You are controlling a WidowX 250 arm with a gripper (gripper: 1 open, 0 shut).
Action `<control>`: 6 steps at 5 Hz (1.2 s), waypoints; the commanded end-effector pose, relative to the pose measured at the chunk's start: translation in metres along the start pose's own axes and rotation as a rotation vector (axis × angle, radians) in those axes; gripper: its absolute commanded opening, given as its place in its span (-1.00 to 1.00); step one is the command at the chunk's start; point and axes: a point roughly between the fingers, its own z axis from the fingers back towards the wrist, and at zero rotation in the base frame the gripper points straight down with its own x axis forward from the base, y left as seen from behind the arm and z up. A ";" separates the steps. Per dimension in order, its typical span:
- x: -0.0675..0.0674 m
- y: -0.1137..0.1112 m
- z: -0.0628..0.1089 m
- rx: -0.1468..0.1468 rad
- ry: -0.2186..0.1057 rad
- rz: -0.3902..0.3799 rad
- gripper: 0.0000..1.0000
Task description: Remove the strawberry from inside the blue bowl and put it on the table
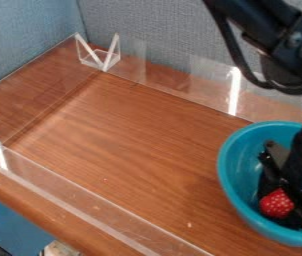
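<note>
Inside the blue bowl (234,170), strawberry (277,204), open table (127,130) beside

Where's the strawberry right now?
In the camera view, the strawberry is at the lower right, inside the blue bowl, right beside the dark hand.

robot arm (267,35): glossy black, rounded housings | cable (230,42): 1, black, curved | claw (285,180): black, angular parts
</note>
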 end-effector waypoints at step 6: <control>0.006 0.039 0.038 0.058 -0.078 0.170 -1.00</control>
